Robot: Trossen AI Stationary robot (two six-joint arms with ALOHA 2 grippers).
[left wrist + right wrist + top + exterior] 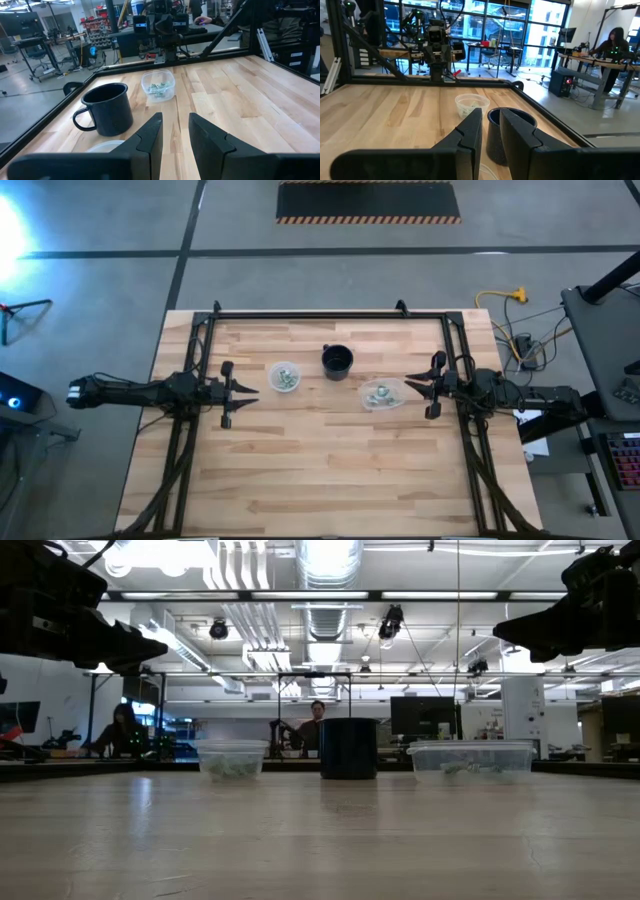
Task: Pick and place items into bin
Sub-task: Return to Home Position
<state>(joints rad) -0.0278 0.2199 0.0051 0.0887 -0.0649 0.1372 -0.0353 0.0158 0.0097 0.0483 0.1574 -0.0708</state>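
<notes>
Two grippers, both empty and raised above the tabletop. Left gripper (250,393) sits centre-left in the high view; its fingers (150,135) are parted by a narrow slot and touch nothing. Right gripper (412,387) sits centre-right with the same slim gap, nothing held.

Items (286,379) are tiny pale green and whitish pieces lying inside the bins. Some are in the left transparent bin (232,750), which is small and roundish. More are in the right transparent bin (470,752), which is wider and shallow.

Black mug (337,361), cylindrical with a loop handle, stands between the bins, slightly higher in frame. Each bin lies just beyond its gripper's tips.

Table (330,470) is pale wood planks with black frame rails. People sit at desks in the room behind.
</notes>
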